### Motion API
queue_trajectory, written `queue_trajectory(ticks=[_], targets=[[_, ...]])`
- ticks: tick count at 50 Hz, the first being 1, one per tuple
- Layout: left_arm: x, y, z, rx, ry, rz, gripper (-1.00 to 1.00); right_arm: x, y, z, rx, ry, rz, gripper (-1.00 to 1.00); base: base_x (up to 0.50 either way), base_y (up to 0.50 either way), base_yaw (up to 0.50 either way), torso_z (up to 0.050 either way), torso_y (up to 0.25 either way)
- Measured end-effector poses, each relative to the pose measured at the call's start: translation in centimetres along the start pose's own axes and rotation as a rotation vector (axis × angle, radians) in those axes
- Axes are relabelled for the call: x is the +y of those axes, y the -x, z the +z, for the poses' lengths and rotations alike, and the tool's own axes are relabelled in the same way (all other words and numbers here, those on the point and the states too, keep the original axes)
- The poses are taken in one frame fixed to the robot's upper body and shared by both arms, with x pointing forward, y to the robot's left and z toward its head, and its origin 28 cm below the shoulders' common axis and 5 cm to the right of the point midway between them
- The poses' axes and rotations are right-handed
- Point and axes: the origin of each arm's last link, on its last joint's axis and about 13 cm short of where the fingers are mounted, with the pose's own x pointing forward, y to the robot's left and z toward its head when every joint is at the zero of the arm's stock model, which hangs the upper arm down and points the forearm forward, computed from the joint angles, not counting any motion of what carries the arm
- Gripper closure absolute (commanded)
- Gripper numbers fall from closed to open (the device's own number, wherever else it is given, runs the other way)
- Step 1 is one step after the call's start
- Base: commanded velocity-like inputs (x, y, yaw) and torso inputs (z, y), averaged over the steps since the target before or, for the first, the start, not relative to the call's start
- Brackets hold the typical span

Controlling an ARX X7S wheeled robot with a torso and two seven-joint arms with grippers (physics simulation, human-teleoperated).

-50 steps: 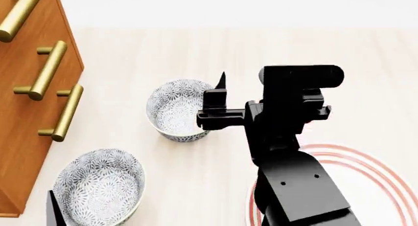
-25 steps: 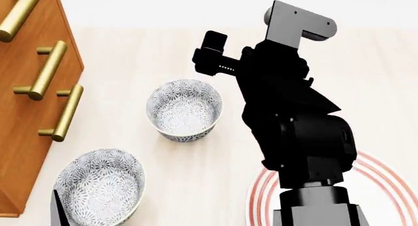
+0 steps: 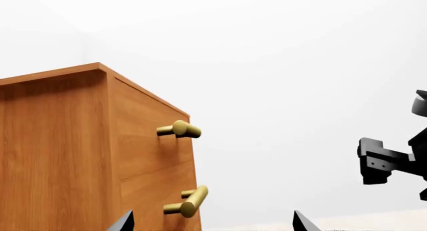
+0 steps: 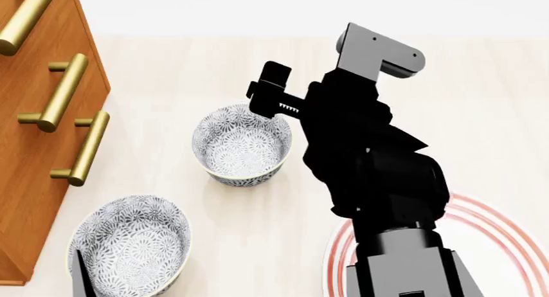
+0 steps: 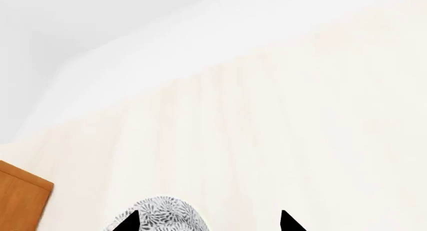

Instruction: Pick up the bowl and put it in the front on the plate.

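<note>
1. The right gripper (image 4: 272, 91) hovers at the far rim of the bowl (image 4: 242, 144), above it and not touching; in its wrist view the two fingertips (image 5: 128, 222) stand wide apart, with nothing between them.
2. The bowl sits upright mid-table, left of the plate (image 4: 506, 236), whose red rings peek out from behind the right arm at the near right.
3. To do this well, I'd say bring the fingers straight down astride the rim wall, one inside and one outside, then close firmly.
4. The left gripper (image 3: 210, 225) shows only two tips, set wide and empty.
5. A second bowl (image 4: 128, 249) sits near left; the pale wooden table (image 4: 480, 117) runs to a white wall, and a wooden cabinet (image 4: 35, 175) with brass handles stands at the left.
</note>
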Motion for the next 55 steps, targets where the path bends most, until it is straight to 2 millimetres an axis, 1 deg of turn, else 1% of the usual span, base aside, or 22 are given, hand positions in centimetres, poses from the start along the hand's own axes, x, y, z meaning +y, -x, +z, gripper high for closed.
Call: queue_trajectory(ticks=[27, 55], targets=[[-0.1, 0.1, -0.2, 0.016, 0.0, -0.005, -1.0, -0.2, -0.3, -2.8, 0.067, -0.007, -0.011, -1.0, 0.0, 0.0, 0.0, 0.0, 0.0], [-0.1, 0.1, -0.3, 0.022, -0.002, -0.011, -1.0, -0.2, -0.3, -4.3, 0.095, -0.02, -0.008, -1.0, 0.0, 0.0, 0.0, 0.0, 0.0]])
